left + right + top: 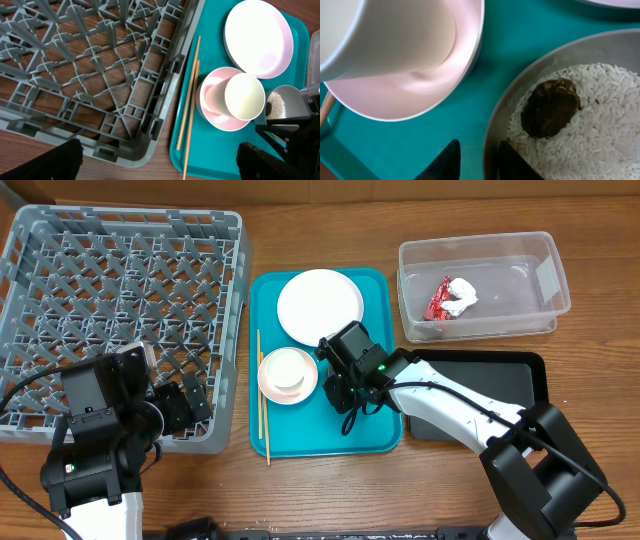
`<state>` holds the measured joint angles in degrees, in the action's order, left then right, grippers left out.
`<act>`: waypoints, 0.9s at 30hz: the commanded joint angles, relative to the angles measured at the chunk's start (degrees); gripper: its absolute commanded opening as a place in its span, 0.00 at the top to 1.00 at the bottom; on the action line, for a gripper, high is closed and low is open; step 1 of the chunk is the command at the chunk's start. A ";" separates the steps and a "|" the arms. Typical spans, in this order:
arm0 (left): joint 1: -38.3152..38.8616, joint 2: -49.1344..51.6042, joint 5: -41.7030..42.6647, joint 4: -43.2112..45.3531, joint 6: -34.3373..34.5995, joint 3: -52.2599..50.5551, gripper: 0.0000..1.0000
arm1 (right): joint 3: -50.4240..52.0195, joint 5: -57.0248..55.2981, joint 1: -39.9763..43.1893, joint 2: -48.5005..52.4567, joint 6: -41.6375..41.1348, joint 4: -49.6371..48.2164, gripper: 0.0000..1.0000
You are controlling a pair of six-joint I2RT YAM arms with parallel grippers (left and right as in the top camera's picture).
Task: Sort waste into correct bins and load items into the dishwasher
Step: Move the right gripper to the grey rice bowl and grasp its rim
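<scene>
Chopsticks lie front to back along the tray's left edge. Right gripper narrowly straddles the rice bowl's rim, unclamped. Left gripper gapes wide.

You're looking at a grey bowl on the teal tray, holding white rice with a dark brown lump. Your right gripper straddles its rim, one finger outside and just clear. Upper left, a white cup sits in a pale pink bowl
</scene>
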<state>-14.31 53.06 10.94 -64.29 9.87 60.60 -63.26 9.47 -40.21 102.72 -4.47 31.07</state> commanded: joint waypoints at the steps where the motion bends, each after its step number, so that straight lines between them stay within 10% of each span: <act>1: -0.31 0.09 0.68 0.17 -1.55 1.29 0.00 | 0.33 -0.92 -0.24 0.24 -0.72 -0.20 0.74; 27: -0.31 0.09 0.68 0.04 -1.55 1.29 0.00 | -1.77 -0.90 -0.22 0.63 -4.17 5.99 0.96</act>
<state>-14.28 53.06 10.94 -64.29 9.87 60.60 -64.05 7.18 -40.23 103.22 -6.02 34.87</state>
